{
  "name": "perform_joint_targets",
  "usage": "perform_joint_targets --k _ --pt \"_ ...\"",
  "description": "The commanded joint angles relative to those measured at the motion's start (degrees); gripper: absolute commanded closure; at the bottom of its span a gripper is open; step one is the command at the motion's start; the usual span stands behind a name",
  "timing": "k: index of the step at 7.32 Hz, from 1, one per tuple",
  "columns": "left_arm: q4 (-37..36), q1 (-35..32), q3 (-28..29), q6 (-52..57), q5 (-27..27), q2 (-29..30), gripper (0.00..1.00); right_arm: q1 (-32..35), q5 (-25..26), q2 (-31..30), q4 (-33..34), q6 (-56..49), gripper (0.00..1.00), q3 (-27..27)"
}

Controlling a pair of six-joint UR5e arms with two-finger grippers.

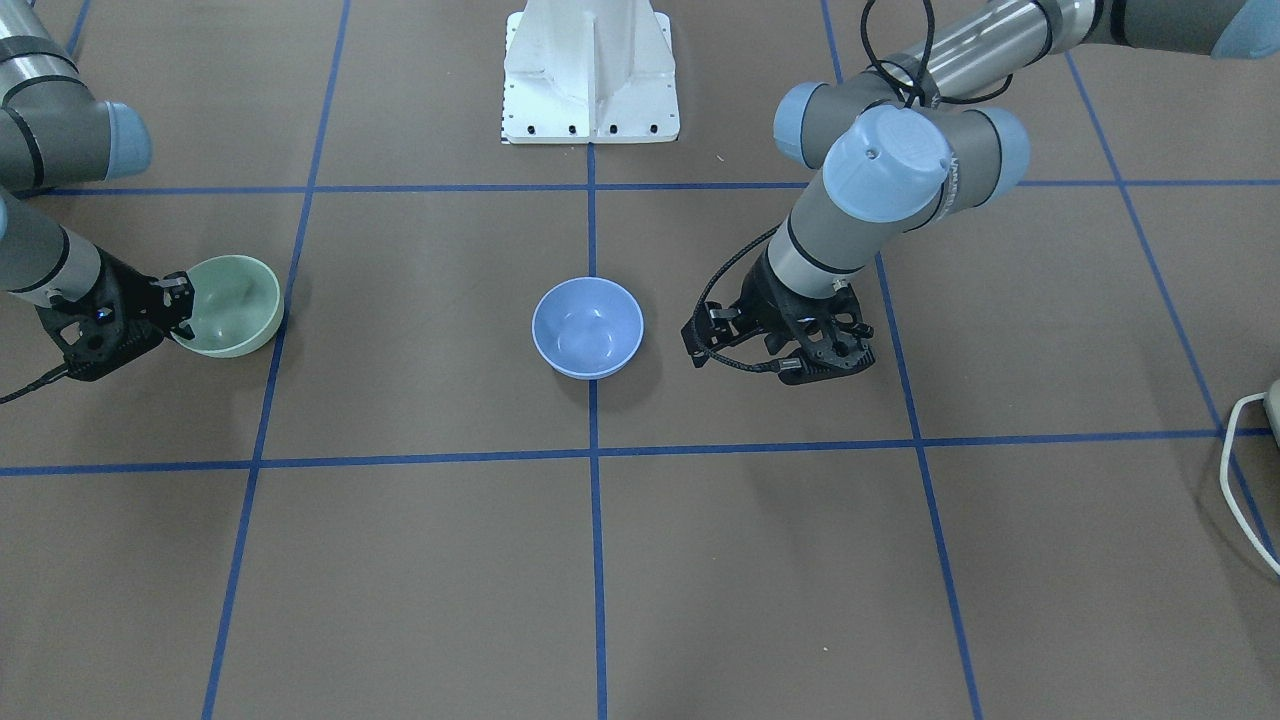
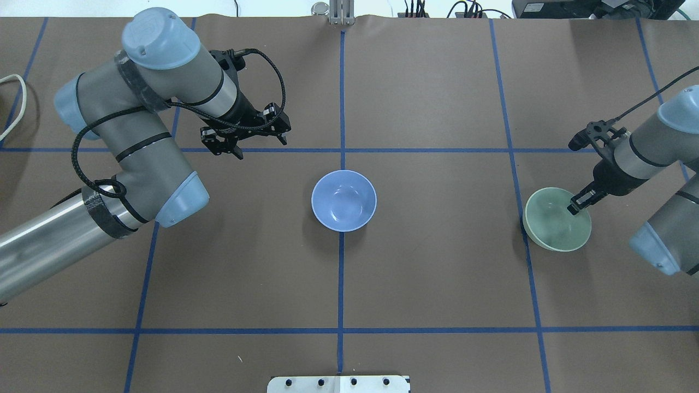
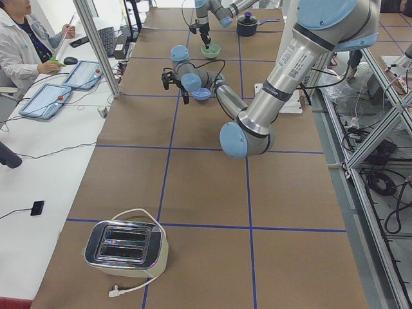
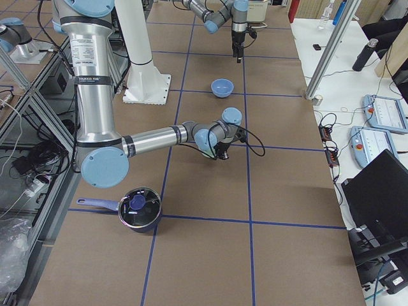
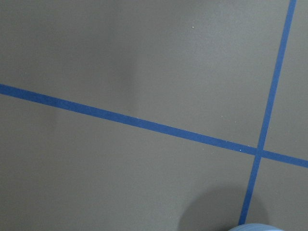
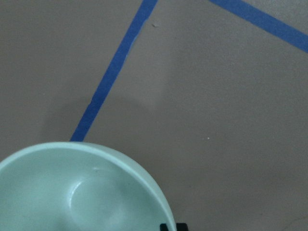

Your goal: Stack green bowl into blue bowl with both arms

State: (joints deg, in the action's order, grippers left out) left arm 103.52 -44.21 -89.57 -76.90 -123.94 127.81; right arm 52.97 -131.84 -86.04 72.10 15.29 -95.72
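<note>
The blue bowl [image 2: 343, 200] stands upright in the middle of the table, also seen from the front [image 1: 587, 328]; its rim just shows in the left wrist view [image 5: 252, 227]. The green bowl [image 2: 554, 224] is at the robot's right, tilted [image 1: 235, 305]. My right gripper [image 2: 579, 204] is shut on its rim, seen too in the front view [image 1: 180, 305]; the right wrist view shows the bowl's inside [image 6: 72, 192]. My left gripper [image 2: 246, 144] hangs open and empty above the table, beyond and to the left of the blue bowl [image 1: 800, 350].
A white pedestal [image 1: 590, 70] stands at the robot's side of the table. A toaster [image 3: 125, 248] sits at the left end, a dark lidded pot [image 4: 139, 209] at the right end. A white cable [image 1: 1240, 470] lies at the left edge. Blue tape lines cross the brown table.
</note>
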Motion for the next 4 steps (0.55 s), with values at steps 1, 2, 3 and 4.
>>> perform_joint_targets --k 1,2,3,4 --pt "0.0 -0.1 0.0 0.3 0.0 0.0 0.03 1.9 -1.0 2.2 0.6 0.4 0.92 -0.4" --pt "0.0 -0.3 0.0 0.3 0.0 0.0 0.03 3.2 -3.1 3.2 0.9 0.4 0.93 -0.3" --pt "0.0 -1.0 -0.2 1.2 -0.2 -1.1 0.03 4.1 -5.0 4.8 1.1 2.5 0.93 -0.3" --pt "0.0 -1.7 -0.8 3.6 -0.2 -2.4 0.03 4.1 -5.4 8.0 1.9 7.1 0.93 -0.4"
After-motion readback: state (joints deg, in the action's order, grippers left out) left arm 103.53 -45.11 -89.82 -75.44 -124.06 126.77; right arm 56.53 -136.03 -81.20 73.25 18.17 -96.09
